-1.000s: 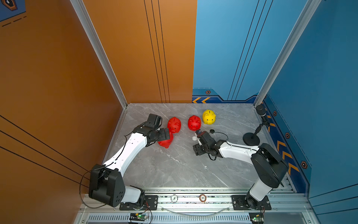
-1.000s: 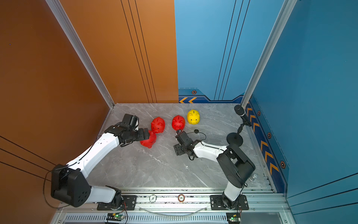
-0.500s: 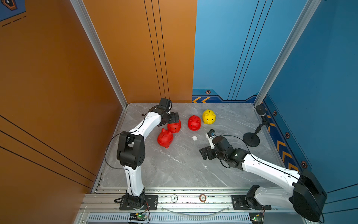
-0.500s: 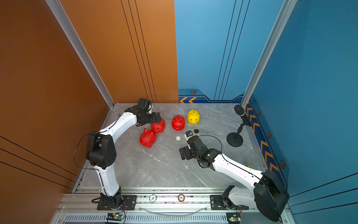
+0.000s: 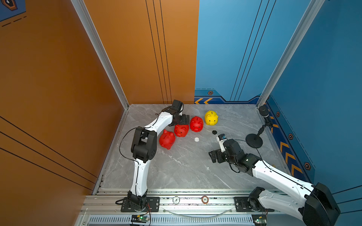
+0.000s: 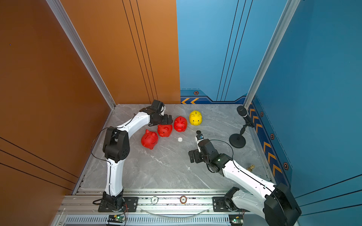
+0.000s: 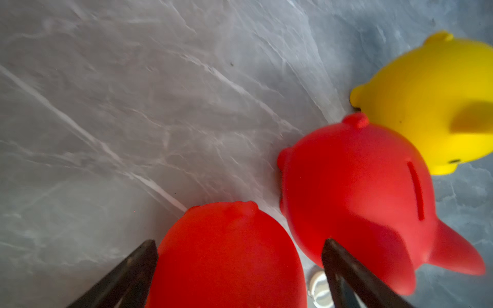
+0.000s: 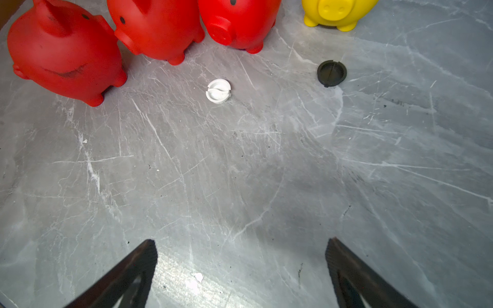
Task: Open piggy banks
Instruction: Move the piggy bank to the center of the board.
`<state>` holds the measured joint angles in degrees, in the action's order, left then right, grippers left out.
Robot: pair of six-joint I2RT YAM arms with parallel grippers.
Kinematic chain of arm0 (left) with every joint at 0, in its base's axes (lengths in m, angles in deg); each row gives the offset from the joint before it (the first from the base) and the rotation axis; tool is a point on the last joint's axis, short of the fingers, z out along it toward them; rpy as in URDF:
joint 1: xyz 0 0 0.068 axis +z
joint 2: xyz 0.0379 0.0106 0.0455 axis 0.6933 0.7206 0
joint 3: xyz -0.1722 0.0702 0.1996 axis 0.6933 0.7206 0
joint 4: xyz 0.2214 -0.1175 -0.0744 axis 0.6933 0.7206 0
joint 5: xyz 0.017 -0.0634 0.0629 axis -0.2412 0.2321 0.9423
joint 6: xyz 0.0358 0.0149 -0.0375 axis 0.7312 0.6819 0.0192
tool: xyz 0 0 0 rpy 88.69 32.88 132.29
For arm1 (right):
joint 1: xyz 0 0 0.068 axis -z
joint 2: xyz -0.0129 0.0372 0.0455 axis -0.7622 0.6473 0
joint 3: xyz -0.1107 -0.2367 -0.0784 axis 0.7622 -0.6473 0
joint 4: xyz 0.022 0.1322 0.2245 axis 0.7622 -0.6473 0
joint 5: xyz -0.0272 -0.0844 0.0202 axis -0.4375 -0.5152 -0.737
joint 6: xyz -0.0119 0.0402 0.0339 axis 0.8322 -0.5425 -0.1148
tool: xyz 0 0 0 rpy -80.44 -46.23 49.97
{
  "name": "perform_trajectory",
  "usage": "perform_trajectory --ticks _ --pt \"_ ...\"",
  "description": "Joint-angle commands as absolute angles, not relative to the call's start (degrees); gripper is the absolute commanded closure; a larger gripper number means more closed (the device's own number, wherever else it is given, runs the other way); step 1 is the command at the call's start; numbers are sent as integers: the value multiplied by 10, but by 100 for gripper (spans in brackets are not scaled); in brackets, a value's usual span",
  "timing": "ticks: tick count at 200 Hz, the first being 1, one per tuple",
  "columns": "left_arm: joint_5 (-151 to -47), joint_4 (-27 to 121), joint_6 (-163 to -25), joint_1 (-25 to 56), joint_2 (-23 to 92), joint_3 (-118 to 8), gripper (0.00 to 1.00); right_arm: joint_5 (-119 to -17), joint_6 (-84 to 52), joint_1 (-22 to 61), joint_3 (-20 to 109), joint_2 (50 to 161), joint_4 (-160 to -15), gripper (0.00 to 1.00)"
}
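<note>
Three red piggy banks (image 5: 167,139) (image 5: 181,130) (image 5: 196,124) and a yellow piggy bank (image 5: 211,117) stand in a row on the grey marble table (image 5: 176,172). My left gripper (image 5: 183,119) reaches from behind over the middle red one. In the left wrist view this gripper (image 7: 239,241) is open, and its fingers (image 7: 133,266) straddle that bank's back (image 7: 226,256) with a gap on one side. My right gripper (image 5: 214,156) hovers open over bare table, nearer the front; in the right wrist view the gripper (image 8: 241,240) has nothing between its fingers.
A white plug (image 5: 196,139) and a black plug (image 5: 214,132) lie loose in front of the banks. A black microphone stand (image 5: 254,140) stands at the right edge. A small brass piece (image 6: 251,167) lies near the right wall. Walls close the back and sides.
My left gripper left the nearest red bank and moved back over the middle one. My right gripper drew back from the plugs toward the front and opened wider.
</note>
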<state>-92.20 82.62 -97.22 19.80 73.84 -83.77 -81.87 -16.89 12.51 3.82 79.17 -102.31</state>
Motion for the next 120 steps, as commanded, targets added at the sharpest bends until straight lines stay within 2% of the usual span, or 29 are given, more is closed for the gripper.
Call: perform_trajectory --ticks 1,46,120 --pt "-891 836 -998 167 693 -780 2 -797 -160 133 37 776 -1042 0" --pt "-806 808 -1078 117 608 -640 2 -765 -142 143 64 766 -1077 0" --pt "-783 771 -1164 34 441 -460 2 -730 -156 137 97 809 -1088 0"
